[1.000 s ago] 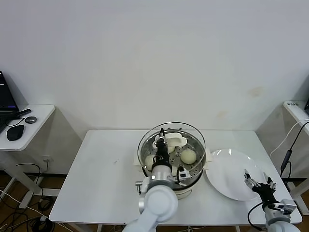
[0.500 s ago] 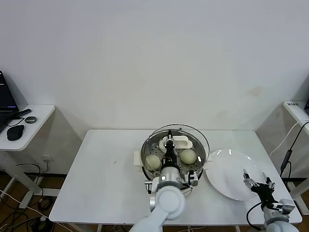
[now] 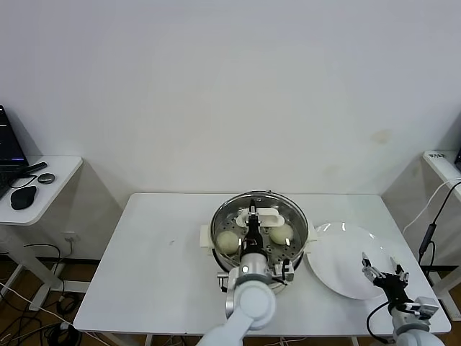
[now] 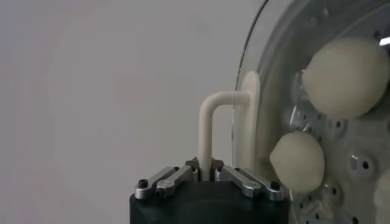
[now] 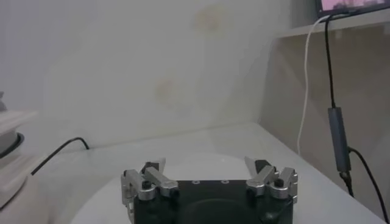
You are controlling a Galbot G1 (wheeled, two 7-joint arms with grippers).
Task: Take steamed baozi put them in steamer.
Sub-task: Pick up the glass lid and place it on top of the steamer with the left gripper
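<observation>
Baozi [image 3: 228,241] sit on the perforated tray of the steamer [image 3: 216,249] at centre frame, as the left gripper [image 3: 253,214], clamped on the white handle of the glass lid [image 3: 289,209], holds the lid over the pot. Loading looks finished; the next move is likely seating the lid squarely and letting go. The right gripper [image 3: 382,270], fingers spread, idles over the white plate [image 3: 338,259] at lower right.

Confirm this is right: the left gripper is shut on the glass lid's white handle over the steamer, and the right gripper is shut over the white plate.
Not quite. The right gripper is open over the white plate, as the right wrist view shows. The left gripper is indeed shut on the lid handle over the steamer.
</observation>
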